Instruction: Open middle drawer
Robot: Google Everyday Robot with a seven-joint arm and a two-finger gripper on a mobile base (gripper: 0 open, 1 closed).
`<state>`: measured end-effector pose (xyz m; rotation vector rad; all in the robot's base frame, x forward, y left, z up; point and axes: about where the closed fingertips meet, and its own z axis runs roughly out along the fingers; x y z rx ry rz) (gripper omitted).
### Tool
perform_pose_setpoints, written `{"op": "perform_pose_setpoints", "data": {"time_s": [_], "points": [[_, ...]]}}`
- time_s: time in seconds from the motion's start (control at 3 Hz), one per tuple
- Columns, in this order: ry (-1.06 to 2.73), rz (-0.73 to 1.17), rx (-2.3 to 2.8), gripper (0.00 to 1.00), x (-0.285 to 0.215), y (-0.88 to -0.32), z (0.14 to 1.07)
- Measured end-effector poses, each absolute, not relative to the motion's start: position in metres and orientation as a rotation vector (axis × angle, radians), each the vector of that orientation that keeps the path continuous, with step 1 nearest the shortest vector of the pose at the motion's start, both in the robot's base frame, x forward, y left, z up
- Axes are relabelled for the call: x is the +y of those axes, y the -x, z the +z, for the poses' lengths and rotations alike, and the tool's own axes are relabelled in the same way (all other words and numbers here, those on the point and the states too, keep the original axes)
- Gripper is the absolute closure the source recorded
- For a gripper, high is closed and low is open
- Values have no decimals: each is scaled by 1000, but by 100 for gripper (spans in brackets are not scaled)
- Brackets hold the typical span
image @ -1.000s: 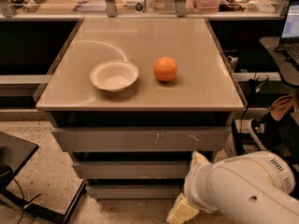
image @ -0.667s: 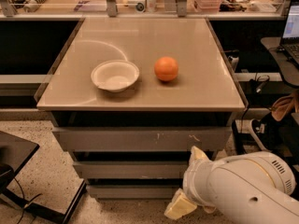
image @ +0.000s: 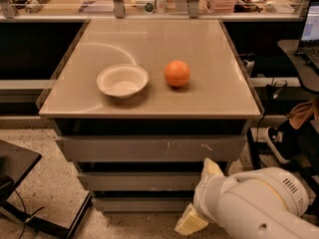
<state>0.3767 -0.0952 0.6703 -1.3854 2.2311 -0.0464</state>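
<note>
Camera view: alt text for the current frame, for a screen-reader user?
The gripper, fingers open, sits at the right end of the middle drawer, which looks shut, second of three grey fronts under a tan countertop. A white bowl and an orange sit on top, apart.

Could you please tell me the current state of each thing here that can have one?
Middle drawer: shut.
Top drawer: shut, front scuffed.
Bottom drawer: shut.
Gripper: open, empty, by the middle drawer's right end.
Bowl: upright, empty.
Orange: whole, sitting right of the bowl, apart from it.
Laptop: open, screen lit.
</note>
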Motion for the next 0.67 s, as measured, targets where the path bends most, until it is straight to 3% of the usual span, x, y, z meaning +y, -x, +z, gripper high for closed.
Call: {"op": "perform_pose_setpoints", "data": {"time_s": [0.33,0.67], "points": [[1474,-148,2106,0,-78,-368,649],[1510,-127,2086,0,-73,-373,634]]}}
